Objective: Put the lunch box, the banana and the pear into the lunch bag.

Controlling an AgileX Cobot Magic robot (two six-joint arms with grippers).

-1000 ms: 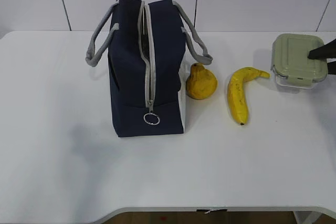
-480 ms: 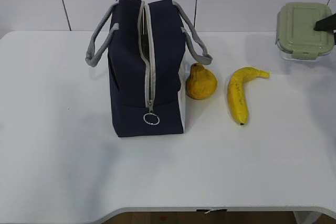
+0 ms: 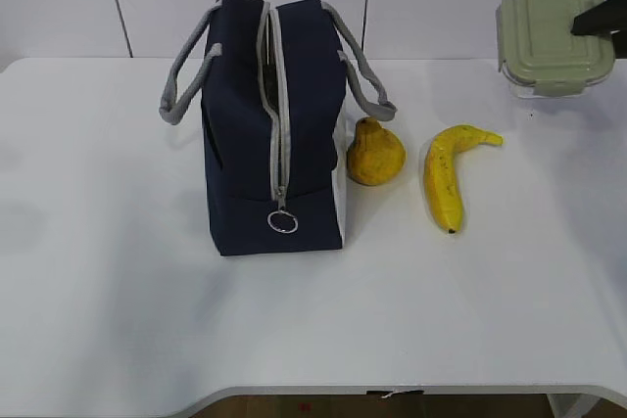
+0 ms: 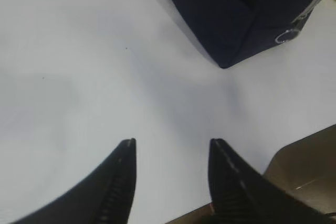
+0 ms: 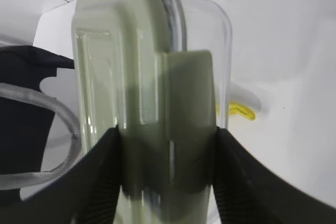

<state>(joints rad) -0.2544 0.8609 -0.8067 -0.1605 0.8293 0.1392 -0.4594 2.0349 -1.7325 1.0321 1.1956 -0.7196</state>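
The right gripper [image 5: 165, 182] jaws clamp the lunch box [image 3: 551, 36] above the tabletop [image 3: 118, 320]. Left gripper [image 4: 170, 153] jaws stand apart, empty. Banana [image 3: 447, 177] and pear [image 3: 375, 153] lie outside the bag [image 3: 274, 124]; nothing is packed.

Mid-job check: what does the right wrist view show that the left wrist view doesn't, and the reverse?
Only the right wrist view: the right gripper clamped on the lunch box, a bit of banana beyond, a grey bag handle. Only the left wrist view: the left gripper, open and empty, and the zipper ring pull. Both: the navy lunch bag and white table.
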